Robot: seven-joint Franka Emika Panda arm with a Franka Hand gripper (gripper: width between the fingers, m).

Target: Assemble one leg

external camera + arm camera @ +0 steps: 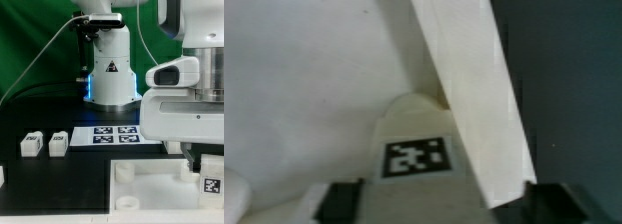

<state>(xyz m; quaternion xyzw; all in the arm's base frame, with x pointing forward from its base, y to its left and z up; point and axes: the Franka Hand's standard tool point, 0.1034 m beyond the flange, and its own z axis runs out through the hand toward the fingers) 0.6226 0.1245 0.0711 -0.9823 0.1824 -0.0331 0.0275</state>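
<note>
Your arm fills the exterior view at 3 o'clock, hanging over the big white tray piece on the table, probably so the leg at 4 o'clock can go into a corner socket. The wrist view alone shows the tool closing on that leg, tag up between both fingers; the exterior alone shows two spare legs at 9 o'clock beside the marker board.
</note>
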